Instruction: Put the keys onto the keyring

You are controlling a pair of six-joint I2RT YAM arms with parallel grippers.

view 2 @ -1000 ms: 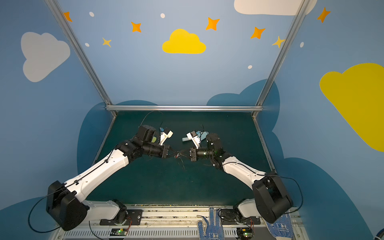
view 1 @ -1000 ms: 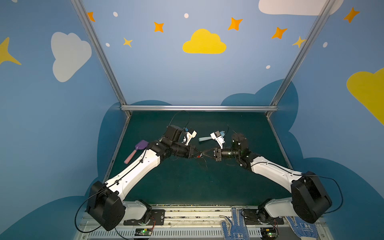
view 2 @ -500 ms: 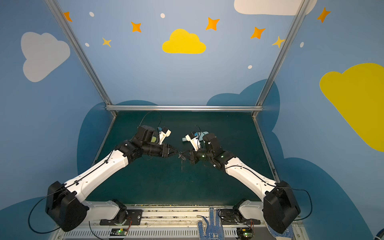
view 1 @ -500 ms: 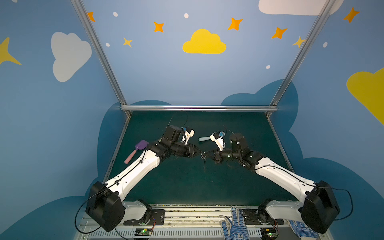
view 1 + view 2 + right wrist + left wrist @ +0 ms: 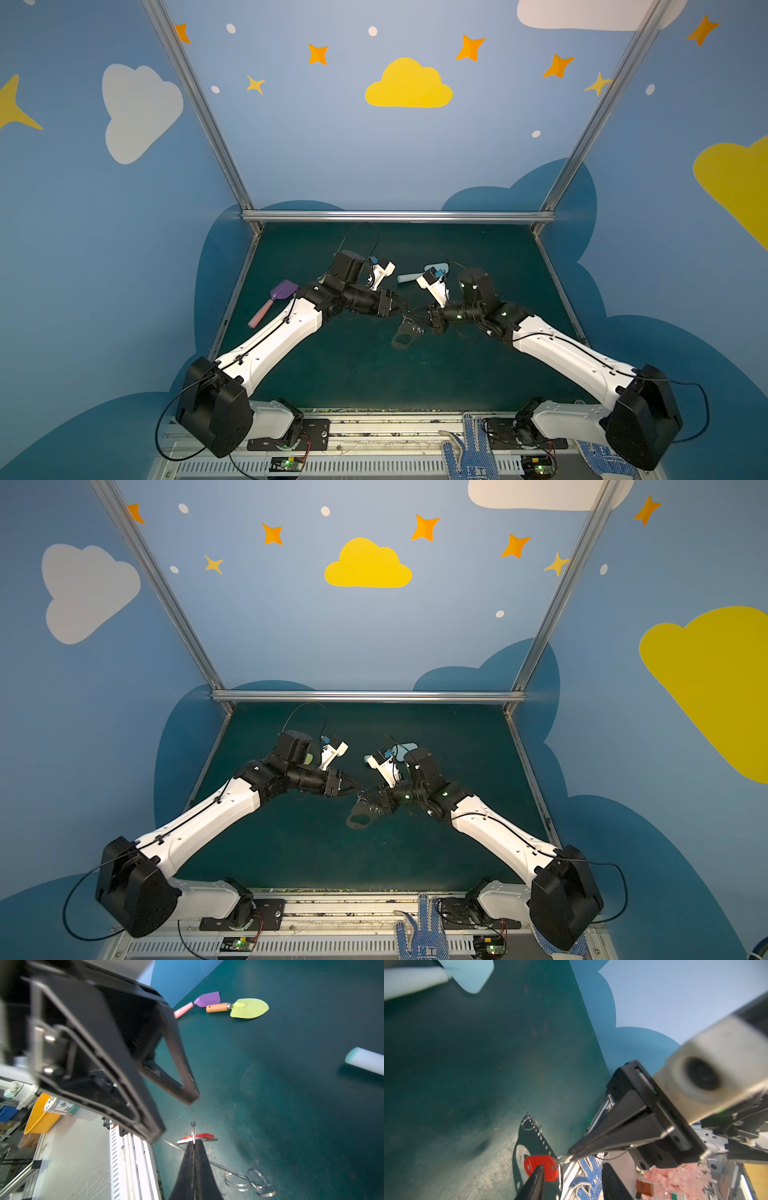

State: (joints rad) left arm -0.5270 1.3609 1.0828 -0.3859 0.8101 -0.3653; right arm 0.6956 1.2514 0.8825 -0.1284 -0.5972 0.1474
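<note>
Comprises two robot arms: left arm and right arm. Carries one gripper per arm, two in total: left gripper, right gripper. Carries one wrist camera per arm, two in total. Includes one key with one red tag, and one keyring. Includes several small metal rings; exact number not readable. Includes three toy shovels: one purple shovel, one light-blue shovel, one green shovel. Includes two gloves and one yellow bin.
</note>
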